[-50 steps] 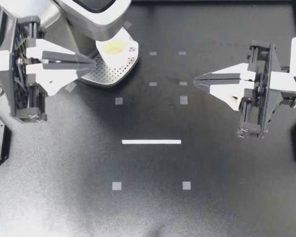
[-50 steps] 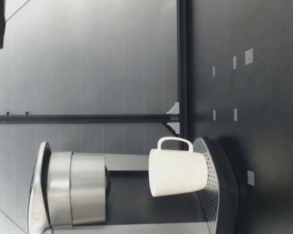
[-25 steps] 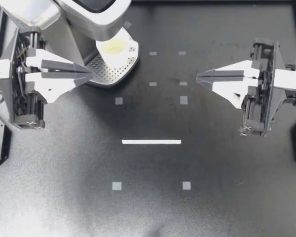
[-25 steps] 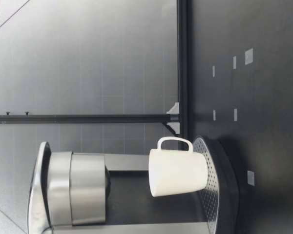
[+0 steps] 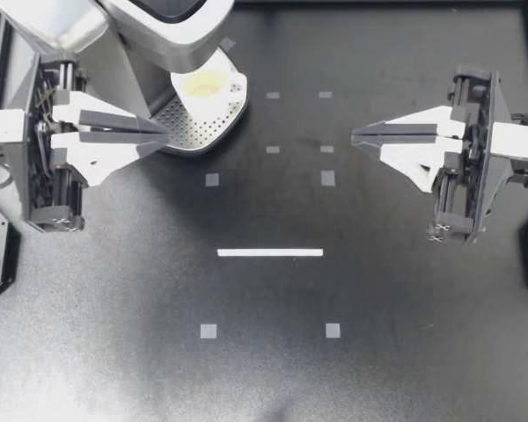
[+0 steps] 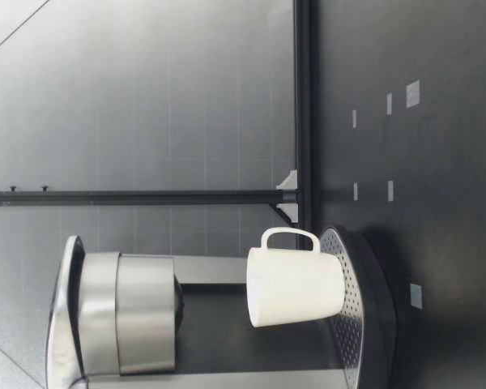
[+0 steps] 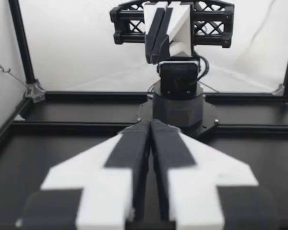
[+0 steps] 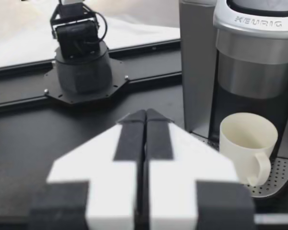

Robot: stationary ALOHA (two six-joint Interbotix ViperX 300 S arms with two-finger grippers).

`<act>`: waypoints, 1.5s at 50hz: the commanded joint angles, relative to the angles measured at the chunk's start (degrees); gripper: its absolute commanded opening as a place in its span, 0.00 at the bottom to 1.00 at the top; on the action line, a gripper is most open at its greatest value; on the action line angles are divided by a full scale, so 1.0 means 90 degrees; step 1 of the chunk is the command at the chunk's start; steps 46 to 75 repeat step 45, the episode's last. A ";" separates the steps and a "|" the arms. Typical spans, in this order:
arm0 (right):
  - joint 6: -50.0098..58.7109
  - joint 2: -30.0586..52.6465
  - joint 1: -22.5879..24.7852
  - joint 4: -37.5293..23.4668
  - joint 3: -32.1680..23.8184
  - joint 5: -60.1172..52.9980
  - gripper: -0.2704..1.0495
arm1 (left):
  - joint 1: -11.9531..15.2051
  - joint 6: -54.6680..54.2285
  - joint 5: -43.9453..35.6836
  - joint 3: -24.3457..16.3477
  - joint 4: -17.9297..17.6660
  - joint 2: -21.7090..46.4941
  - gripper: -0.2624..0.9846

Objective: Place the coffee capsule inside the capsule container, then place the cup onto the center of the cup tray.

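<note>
The white cup [image 5: 207,88] stands upright on the perforated cup tray [image 5: 194,130] under the coffee machine's head [image 5: 163,22], handle toward the table's middle. My left gripper [image 5: 165,136] hovers just beside the tray's front edge, shut and holding nothing. Across the table my right gripper [image 5: 354,138] is shut and likewise holds nothing. From table height the cup [image 6: 296,288] rests on the tray [image 6: 352,300] below the silver head [image 6: 121,312]. Ahead of the right gripper [image 8: 145,114] and off to one side is the cup [image 8: 247,139]. The left gripper [image 7: 151,125] points at my right arm [image 7: 175,33]. No capsule shows.
The coffee machine [image 8: 259,48] fills the table's back left corner. Small grey squares [image 5: 211,179] and a white strip [image 5: 270,252] mark the black tabletop. A black frame rail [image 6: 304,113] runs along the table's far edge.
My left gripper has shifted a little toward the table's front, away from the tray. My right gripper has drawn back slightly toward its side. The cup has not moved.
</note>
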 commanded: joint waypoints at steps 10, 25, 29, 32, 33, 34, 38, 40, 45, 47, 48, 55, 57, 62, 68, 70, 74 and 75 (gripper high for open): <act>0.0000 -0.0068 0.0039 -0.0049 -0.0127 -0.0059 0.26 | -0.0020 -0.0068 -0.0078 -0.0068 -0.0010 0.0020 0.32; 0.0020 -0.0039 0.0049 -0.0049 -0.0078 -0.0166 0.26 | -0.0020 -0.0049 -0.0166 -0.0059 -0.0010 0.0020 0.32; 0.0020 -0.0049 0.0039 -0.0049 -0.0078 -0.0186 0.26 | -0.0020 -0.0049 -0.0332 0.0000 -0.0010 0.0010 0.32; 0.0020 -0.0049 0.0039 -0.0049 -0.0068 -0.0186 0.26 | -0.0020 -0.0068 -0.0479 0.0059 -0.0010 0.0000 0.32; 0.0020 -0.0049 0.0039 -0.0049 -0.0078 -0.0186 0.26 | -0.0020 -0.0078 -0.0498 0.0068 -0.0010 -0.0010 0.32; 0.0020 -0.0059 0.0039 -0.0049 -0.0068 -0.0195 0.26 | -0.0020 -0.0088 -0.0498 0.0078 -0.0010 -0.0010 0.32; 0.0020 -0.0059 0.0039 -0.0049 -0.0059 -0.0195 0.26 | -0.0020 -0.0107 -0.0488 0.0088 -0.0010 -0.0010 0.32; 0.0020 -0.0068 0.0039 -0.0039 -0.0059 -0.0195 0.26 | -0.0020 -0.0117 -0.0488 0.0078 -0.0010 -0.0010 0.32; 0.0020 -0.0059 0.0039 -0.0049 -0.0059 -0.0205 0.26 | -0.0020 -0.0107 -0.0488 0.0078 -0.0010 -0.0020 0.32; 0.0020 -0.0059 0.0039 -0.0049 -0.0059 -0.0205 0.26 | -0.0020 -0.0107 -0.0488 0.0078 -0.0010 -0.0020 0.32; 0.0020 -0.0059 0.0039 -0.0049 -0.0059 -0.0205 0.26 | -0.0020 -0.0107 -0.0488 0.0078 -0.0010 -0.0020 0.32; 0.0020 -0.0059 0.0039 -0.0049 -0.0059 -0.0205 0.26 | -0.0020 -0.0107 -0.0488 0.0078 -0.0010 -0.0020 0.32; 0.0020 -0.0059 0.0039 -0.0049 -0.0059 -0.0205 0.26 | -0.0020 -0.0107 -0.0488 0.0078 -0.0010 -0.0020 0.32; 0.0020 -0.0059 0.0039 -0.0049 -0.0059 -0.0205 0.26 | -0.0020 -0.0107 -0.0488 0.0078 -0.0010 -0.0020 0.32; 0.0020 -0.0059 0.0039 -0.0049 -0.0059 -0.0205 0.26 | -0.0020 -0.0107 -0.0488 0.0078 -0.0010 -0.0020 0.32; 0.0020 -0.0059 0.0039 -0.0049 -0.0059 -0.0205 0.26 | -0.0020 -0.0107 -0.0488 0.0078 -0.0010 -0.0020 0.32; 0.0020 -0.0059 0.0039 -0.0049 -0.0059 -0.0205 0.26 | -0.0020 -0.0107 -0.0488 0.0078 -0.0010 -0.0020 0.32; 0.0020 -0.0059 0.0039 -0.0049 -0.0059 -0.0205 0.26 | -0.0020 -0.0107 -0.0488 0.0078 -0.0010 -0.0020 0.32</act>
